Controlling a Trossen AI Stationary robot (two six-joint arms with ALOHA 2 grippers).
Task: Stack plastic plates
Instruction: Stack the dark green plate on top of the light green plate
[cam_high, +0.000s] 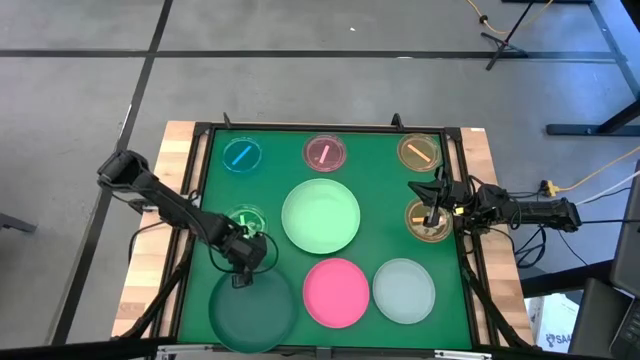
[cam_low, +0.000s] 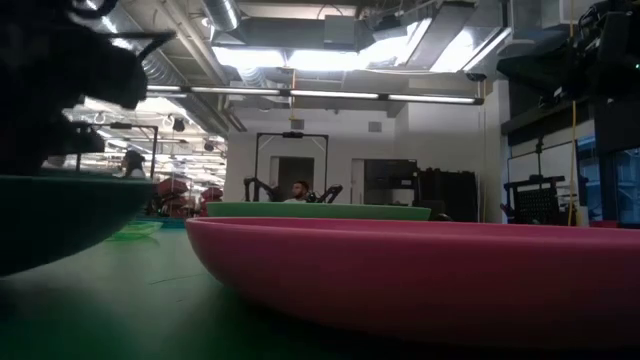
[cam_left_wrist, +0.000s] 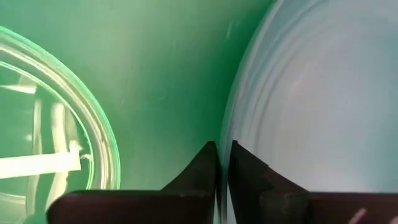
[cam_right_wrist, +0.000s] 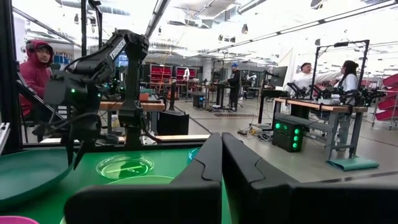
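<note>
Open green mat lies between the back row of small translucent plates and the large light green round plastic plate. The left gripper sits at the rim of the large dark green plastic plate, crowded by the small translucent green plate. The large pink plastic plate and pale grey-white plate nearly touch, leaving no passage between them.

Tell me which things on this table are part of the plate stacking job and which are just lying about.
For the job:
light green plate
dark green plate
pink plate
pale grey plate
small blue plate
small pink plate
small amber plate
small green plate
small brown plate

Just there:
green mat
wooden table
</note>
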